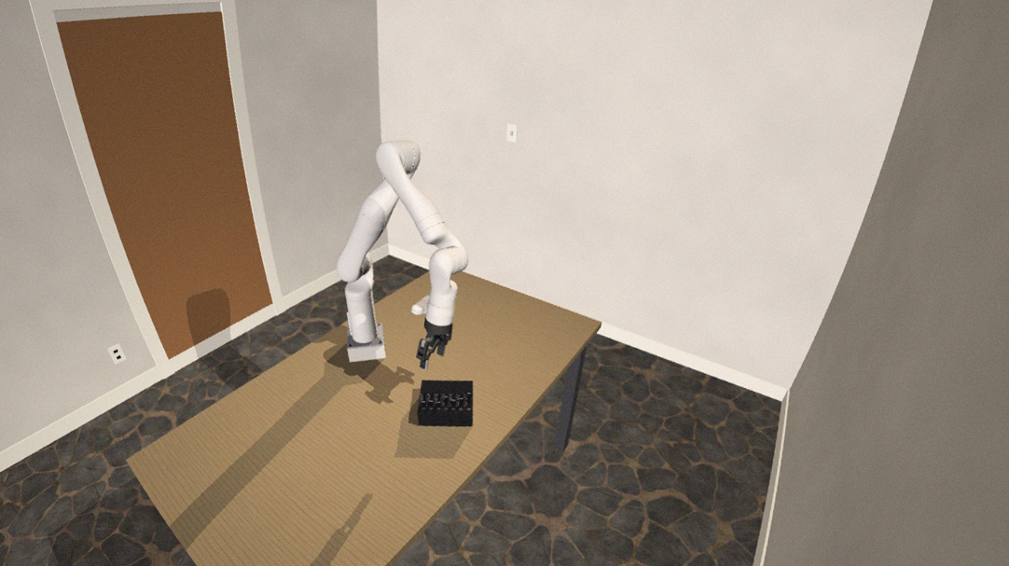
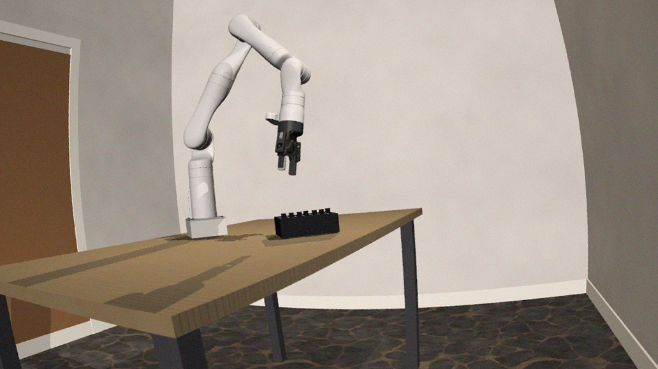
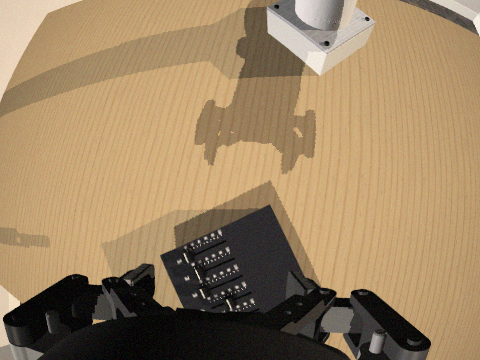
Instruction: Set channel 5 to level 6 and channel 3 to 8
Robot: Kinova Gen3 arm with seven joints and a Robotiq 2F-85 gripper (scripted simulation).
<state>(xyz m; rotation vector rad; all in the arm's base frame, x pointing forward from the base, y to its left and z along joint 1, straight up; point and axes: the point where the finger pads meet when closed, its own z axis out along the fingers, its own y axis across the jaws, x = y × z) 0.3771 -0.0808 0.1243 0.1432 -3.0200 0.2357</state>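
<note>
The lighting desk (image 1: 446,403) is a small black box with a row of several faders, standing upright on the wooden table. It shows from the side in the exterior view (image 2: 307,223), with the fader caps sticking up along its top. In the wrist view the desk (image 3: 234,263) lies low in the frame, partly hidden by the gripper body; the fader levels are too small to read. My gripper (image 2: 289,167) is open and empty, hanging well above the desk and a little toward the arm's base; it also shows in the top view (image 1: 426,356).
The arm's white base (image 3: 319,34) stands on the table (image 1: 359,425) behind the desk. The table's right edge runs close beside the desk (image 2: 376,216). A brown door (image 1: 158,177) is in the left wall.
</note>
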